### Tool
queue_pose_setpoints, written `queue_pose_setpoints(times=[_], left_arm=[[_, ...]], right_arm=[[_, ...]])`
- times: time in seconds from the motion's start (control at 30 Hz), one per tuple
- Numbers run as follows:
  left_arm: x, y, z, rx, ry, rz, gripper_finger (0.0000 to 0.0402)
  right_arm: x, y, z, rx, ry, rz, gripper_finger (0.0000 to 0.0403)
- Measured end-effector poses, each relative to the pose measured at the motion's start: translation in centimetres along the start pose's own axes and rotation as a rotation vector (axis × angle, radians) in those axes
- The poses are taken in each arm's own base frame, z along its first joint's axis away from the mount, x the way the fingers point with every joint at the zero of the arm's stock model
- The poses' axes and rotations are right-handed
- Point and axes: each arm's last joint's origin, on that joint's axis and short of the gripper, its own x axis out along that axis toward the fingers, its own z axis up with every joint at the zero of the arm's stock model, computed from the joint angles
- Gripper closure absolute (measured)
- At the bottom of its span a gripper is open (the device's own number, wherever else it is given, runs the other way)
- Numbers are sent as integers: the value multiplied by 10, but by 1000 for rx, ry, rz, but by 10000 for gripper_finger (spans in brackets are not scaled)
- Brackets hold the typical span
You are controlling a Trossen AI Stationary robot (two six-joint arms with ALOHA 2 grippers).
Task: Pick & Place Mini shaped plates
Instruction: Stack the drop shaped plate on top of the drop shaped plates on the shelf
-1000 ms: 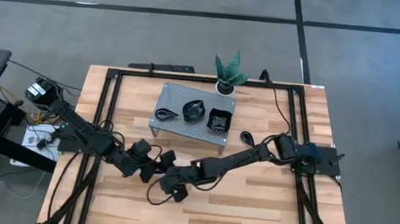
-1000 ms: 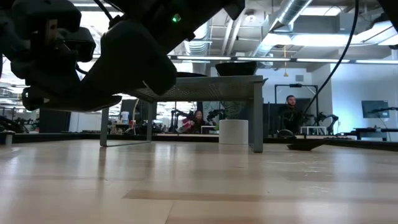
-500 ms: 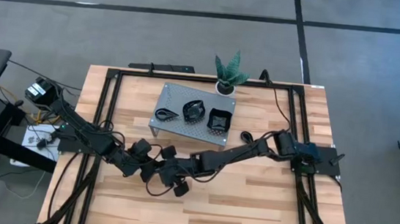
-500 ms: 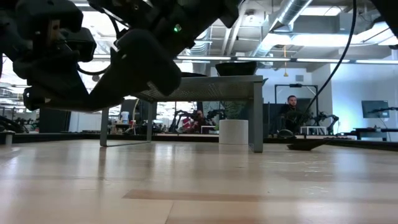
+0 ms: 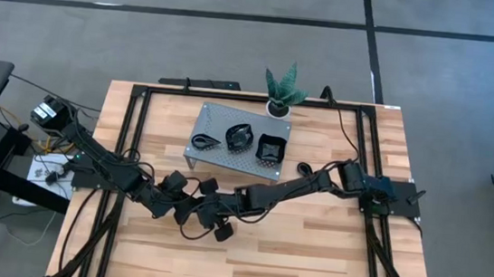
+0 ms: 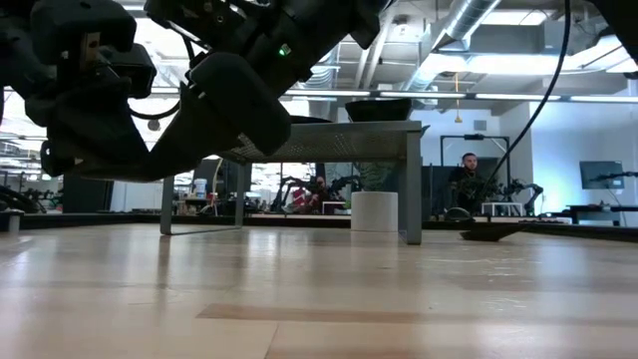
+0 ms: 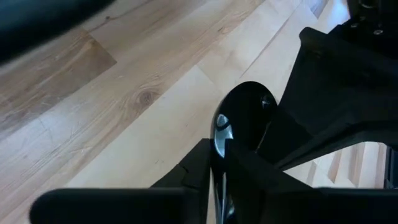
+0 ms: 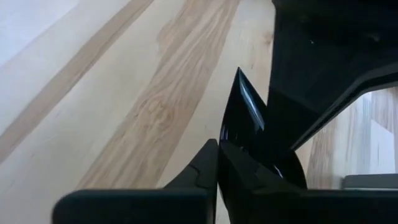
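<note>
Both grippers meet mid-table over one plate (image 7: 242, 121), apparently a handover: the right gripper (image 8: 217, 163) pinches its rim edge-on, while the left gripper (image 7: 217, 174) straddles it, seemingly loosening to release.

We count three black plates (image 5: 240, 138) on the grey metal stand (image 5: 214, 119), a fourth (image 5: 304, 169) on the table just right of the stand, and a fifth (image 7: 239, 118) between the two grippers. One potted plant (image 5: 281, 91) stands behind the stand. Two arms.
</note>
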Motion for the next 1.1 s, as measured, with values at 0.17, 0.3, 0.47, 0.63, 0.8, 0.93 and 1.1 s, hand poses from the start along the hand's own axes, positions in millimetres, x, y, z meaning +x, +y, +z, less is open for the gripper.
queue_pose_setpoints(times=[0.17,0.3,0.47,0.63,0.8,0.93,1.1], left_arm=[[0,0,0,-2,-7,-1,329],[0,-1,0,43,-2,-10,323],[-9,-5,7,132,-31,-65,328],[-28,-15,19,297,-105,-206,333],[-43,-28,24,540,-178,-370,338],[-46,-37,22,739,-256,-446,339],[-44,-47,19,935,-362,-491,339]], right_arm=[[0,-2,-1,12,1,-2,396],[0,-1,-2,10,-1,42,401],[-9,5,2,-2,13,106,400],[-22,12,6,-16,30,173,401],[-53,19,27,-1,-46,240,402],[-89,29,46,-39,-103,301,402],[-126,57,49,-149,-127,373,402]])
